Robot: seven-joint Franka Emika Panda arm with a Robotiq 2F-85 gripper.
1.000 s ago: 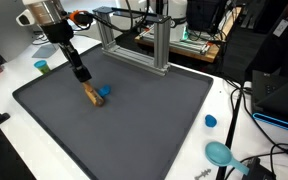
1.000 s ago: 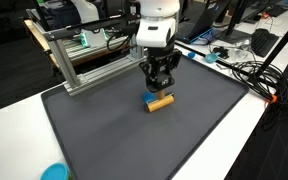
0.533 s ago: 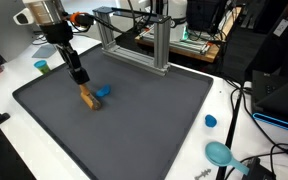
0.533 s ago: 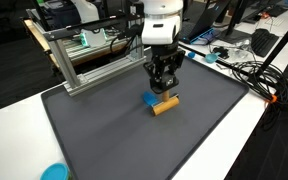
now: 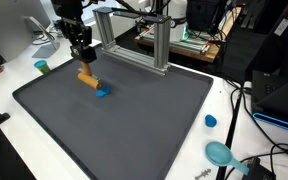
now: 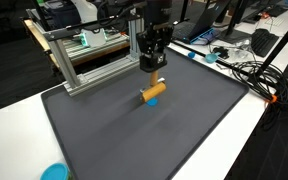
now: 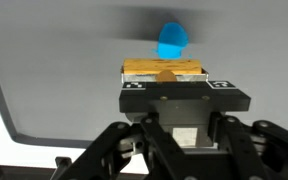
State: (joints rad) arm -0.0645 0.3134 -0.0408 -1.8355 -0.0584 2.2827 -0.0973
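The arm [image 5: 72, 14] comes down from above with its wrist near vertical. In both exterior views the gripper [image 5: 84, 66] points straight down. Its jaws are closed on a roller [image 5: 88, 79], which hangs tilted from the fingertips, off the surface. In the wrist view the gripper [image 7: 164, 80] fills the lower half, with the roller clamped at its tips.

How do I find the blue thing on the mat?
Find the big dark mat. Near its back edge the claw holds a tan wooden roller. The blue piece lies close by that roller, the only blue thing on the mat.
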